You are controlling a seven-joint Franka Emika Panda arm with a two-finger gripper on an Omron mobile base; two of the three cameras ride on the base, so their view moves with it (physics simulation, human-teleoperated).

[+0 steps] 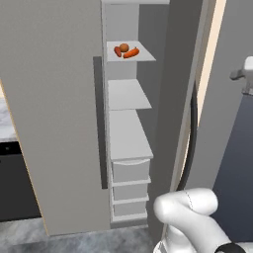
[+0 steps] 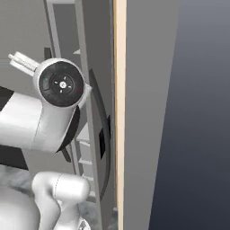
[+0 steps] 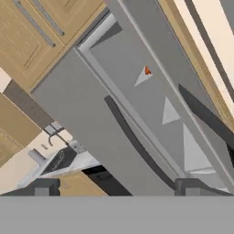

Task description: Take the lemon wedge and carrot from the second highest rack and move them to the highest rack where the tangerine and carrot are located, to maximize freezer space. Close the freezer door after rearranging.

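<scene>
While the claw (image 3: 114,187) is held wide apart and empty, the freezer door (image 3: 96,119) ahead of it, standing ajar, should be pushed squarely beside its handle (image 3: 137,141).

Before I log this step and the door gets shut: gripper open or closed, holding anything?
Gripper: open, its fingers spread wide apart with nothing between them; it points at the open freezer.
</scene>
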